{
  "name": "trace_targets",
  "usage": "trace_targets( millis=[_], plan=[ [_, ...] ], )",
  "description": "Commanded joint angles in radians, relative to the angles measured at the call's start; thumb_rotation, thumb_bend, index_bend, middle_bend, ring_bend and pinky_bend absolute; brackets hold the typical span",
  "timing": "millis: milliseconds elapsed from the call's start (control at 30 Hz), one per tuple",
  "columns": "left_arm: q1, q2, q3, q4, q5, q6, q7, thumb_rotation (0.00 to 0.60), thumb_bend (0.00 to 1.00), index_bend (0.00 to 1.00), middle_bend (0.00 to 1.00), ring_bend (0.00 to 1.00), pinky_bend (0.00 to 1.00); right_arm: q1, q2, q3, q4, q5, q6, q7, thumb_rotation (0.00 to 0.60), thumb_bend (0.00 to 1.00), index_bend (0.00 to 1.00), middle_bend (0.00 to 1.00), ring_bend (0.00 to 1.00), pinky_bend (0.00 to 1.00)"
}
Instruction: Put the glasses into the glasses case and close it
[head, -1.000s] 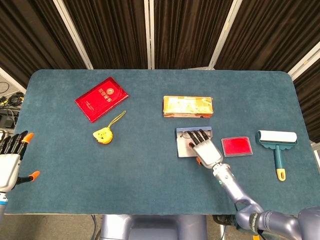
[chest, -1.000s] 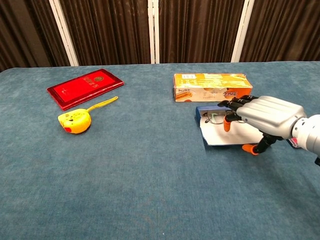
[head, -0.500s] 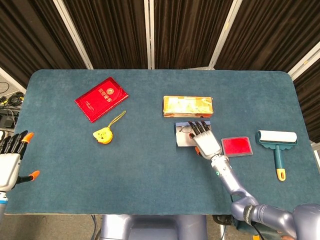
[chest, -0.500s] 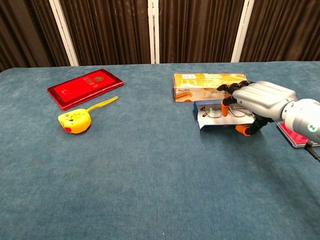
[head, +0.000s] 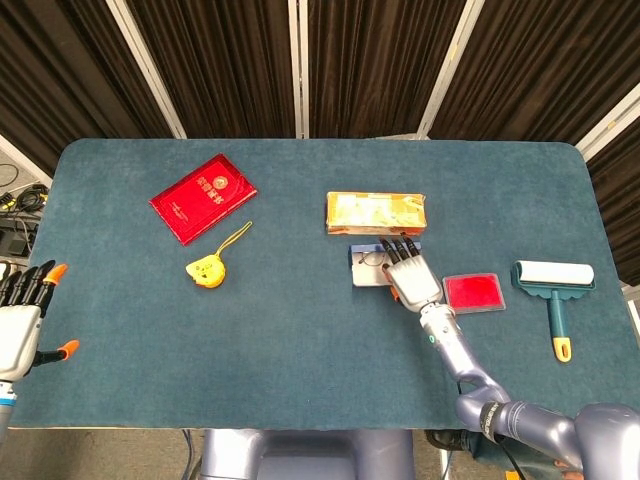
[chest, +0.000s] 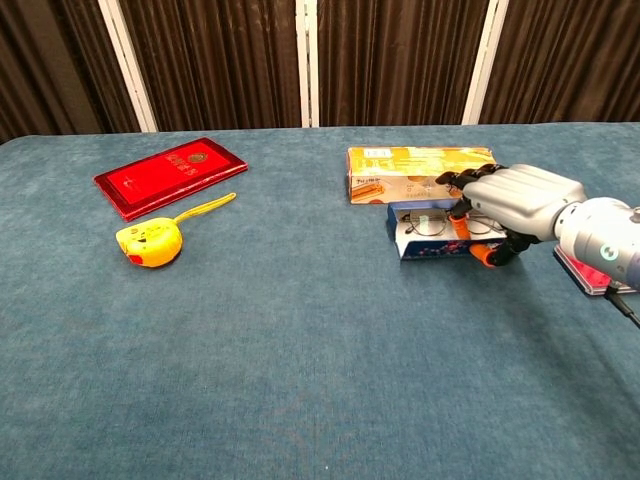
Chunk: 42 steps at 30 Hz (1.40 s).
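Right robot hand (chest: 510, 205) grips open glasses case (chest: 430, 240), glasses (chest: 440, 224) inside, centre-right of frame. Left robot hand (head: 20, 320) spread, empty, lower left.

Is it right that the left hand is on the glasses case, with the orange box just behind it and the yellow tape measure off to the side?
Not quite: the right hand is on the glasses case, as the chest view shows. The orange box and yellow tape measure are as you said.
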Motion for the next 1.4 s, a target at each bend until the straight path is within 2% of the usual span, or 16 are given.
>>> trace_targets(
  millis=[33, 200, 300, 433, 600, 767, 900, 1400],
  plan=[
    [0.0, -0.001, 0.001, -0.001, 0.001, 0.001, 0.001, 0.6, 0.0, 0.0, 0.0, 0.0, 0.0, -0.002, 0.002, -0.005, -0.001, -0.006, 0.005, 0.006, 0.6, 0.47, 0.66, 0.03, 0.0, 0.0],
    [0.001, 0.0, 0.003, -0.004, 0.005, 0.002, 0.001, 0.6, 0.0, 0.0, 0.0, 0.0, 0.0, -0.021, 0.042, -0.039, -0.048, -0.058, 0.037, 0.029, 0.6, 0.47, 0.69, 0.05, 0.0, 0.0],
    [0.003, 0.002, 0.005, -0.008, 0.013, 0.006, -0.002, 0.6, 0.0, 0.0, 0.0, 0.0, 0.0, -0.043, 0.092, -0.078, -0.108, -0.113, 0.071, 0.048, 0.6, 0.48, 0.7, 0.05, 0.0, 0.0],
    [0.006, 0.006, 0.009, -0.014, 0.026, 0.011, -0.007, 0.6, 0.0, 0.0, 0.0, 0.0, 0.0, -0.076, 0.175, -0.15, -0.2, -0.212, 0.125, 0.059, 0.6, 0.48, 0.7, 0.05, 0.0, 0.0],
    [0.011, 0.012, 0.016, -0.022, 0.042, 0.018, -0.012, 0.6, 0.0, 0.0, 0.0, 0.0, 0.0, -0.117, 0.3, -0.265, -0.324, -0.363, 0.192, 0.032, 0.6, 0.48, 0.7, 0.06, 0.0, 0.0],
    [0.012, 0.012, 0.019, -0.025, 0.048, 0.019, -0.01, 0.6, 0.0, 0.0, 0.0, 0.0, 0.0, -0.125, 0.369, -0.324, -0.389, -0.448, 0.197, -0.006, 0.6, 0.48, 0.7, 0.06, 0.0, 0.0],
    [0.01, 0.009, 0.019, -0.025, 0.046, 0.014, -0.004, 0.6, 0.0, 0.0, 0.0, 0.0, 0.0, -0.115, 0.381, -0.319, -0.412, -0.469, 0.178, -0.051, 0.6, 0.48, 0.7, 0.05, 0.0, 0.0],
    [0.007, 0.01, 0.014, -0.02, 0.029, 0.007, -0.005, 0.6, 0.0, 0.0, 0.0, 0.0, 0.0, -0.086, 0.356, -0.258, -0.458, -0.426, 0.069, -0.22, 0.6, 0.48, 0.64, 0.04, 0.0, 0.0]
  ],
)
